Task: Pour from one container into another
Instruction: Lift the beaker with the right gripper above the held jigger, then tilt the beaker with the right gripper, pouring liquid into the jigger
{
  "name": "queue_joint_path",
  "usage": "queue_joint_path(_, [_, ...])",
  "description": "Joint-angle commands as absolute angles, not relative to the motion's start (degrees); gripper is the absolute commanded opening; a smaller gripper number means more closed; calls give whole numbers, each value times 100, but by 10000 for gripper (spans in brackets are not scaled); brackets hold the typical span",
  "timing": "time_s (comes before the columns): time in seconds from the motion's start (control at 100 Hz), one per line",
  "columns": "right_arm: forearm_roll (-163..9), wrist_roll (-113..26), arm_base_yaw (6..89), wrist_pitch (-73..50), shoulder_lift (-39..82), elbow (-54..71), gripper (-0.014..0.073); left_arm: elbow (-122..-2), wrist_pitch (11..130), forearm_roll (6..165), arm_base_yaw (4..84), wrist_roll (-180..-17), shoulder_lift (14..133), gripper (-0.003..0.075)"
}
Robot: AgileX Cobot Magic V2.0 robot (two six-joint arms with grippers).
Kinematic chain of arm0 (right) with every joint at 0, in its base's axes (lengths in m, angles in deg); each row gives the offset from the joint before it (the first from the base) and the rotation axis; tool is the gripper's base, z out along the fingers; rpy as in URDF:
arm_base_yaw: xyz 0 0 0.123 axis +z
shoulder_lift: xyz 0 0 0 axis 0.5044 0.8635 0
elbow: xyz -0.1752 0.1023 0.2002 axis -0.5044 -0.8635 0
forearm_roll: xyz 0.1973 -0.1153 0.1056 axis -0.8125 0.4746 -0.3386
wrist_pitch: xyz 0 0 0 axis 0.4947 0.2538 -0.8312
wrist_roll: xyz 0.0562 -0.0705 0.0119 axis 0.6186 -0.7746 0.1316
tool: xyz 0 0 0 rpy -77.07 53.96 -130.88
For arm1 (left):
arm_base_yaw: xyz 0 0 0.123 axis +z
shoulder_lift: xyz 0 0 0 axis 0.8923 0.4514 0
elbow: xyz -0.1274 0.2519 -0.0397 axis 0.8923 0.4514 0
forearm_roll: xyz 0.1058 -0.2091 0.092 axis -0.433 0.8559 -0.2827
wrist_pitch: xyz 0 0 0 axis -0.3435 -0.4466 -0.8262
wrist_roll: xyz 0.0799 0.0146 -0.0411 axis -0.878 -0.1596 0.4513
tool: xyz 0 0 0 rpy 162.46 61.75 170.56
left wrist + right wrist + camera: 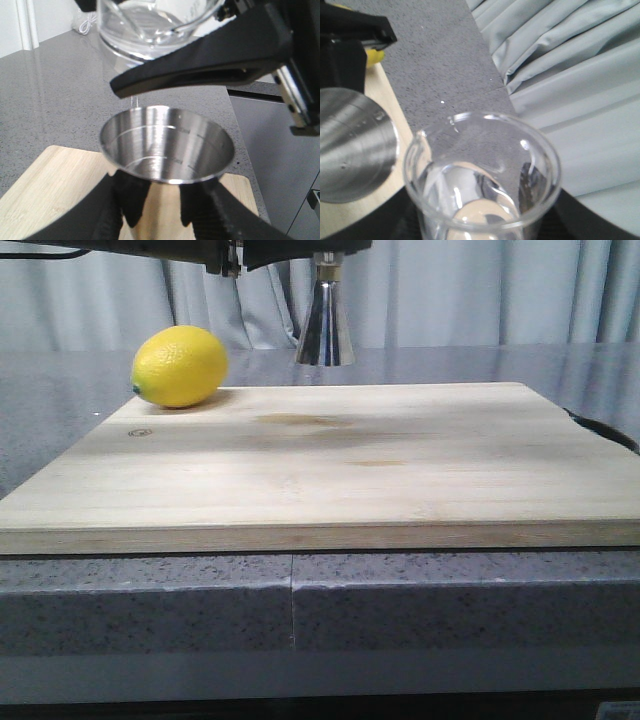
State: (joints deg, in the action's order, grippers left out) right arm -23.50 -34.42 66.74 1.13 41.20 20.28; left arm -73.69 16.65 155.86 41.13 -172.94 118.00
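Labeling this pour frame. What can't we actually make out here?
- Front view: both grippers and the beaker are cut off by the top edge; only the jigger's lower cone shows.
- Left wrist view: beaker cropped at the top, its lip hidden behind the right gripper's finger; any stream is unclear.
- Right wrist view: right gripper partly below the frame edge; liquid level in the beaker unreadable through glare.
- Jigger markings too small to read.

Background: pale grey-blue pleated curtain (480,290) spans the rear wall behind a speckled grey stone countertop (60,410), whose glossy top reflects the folds. A light wooden board (320,470) w/ faint stains lies flat on the counter, front edge near the counter's edge; a vertical seam (291,600) splits the counter's front face.
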Motion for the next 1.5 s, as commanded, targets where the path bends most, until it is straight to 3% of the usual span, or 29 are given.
queue_joint_path(0.0, [-1924,-3520,6667,-190,3961,2250,314,-7558,1060,16012,4047,-17247,11513,186])
queue_joint_path(1.49, [-1753,-3969,6720,-266,3961,2238,314,-7558,1060,16012,4047,-17247,11513,186])
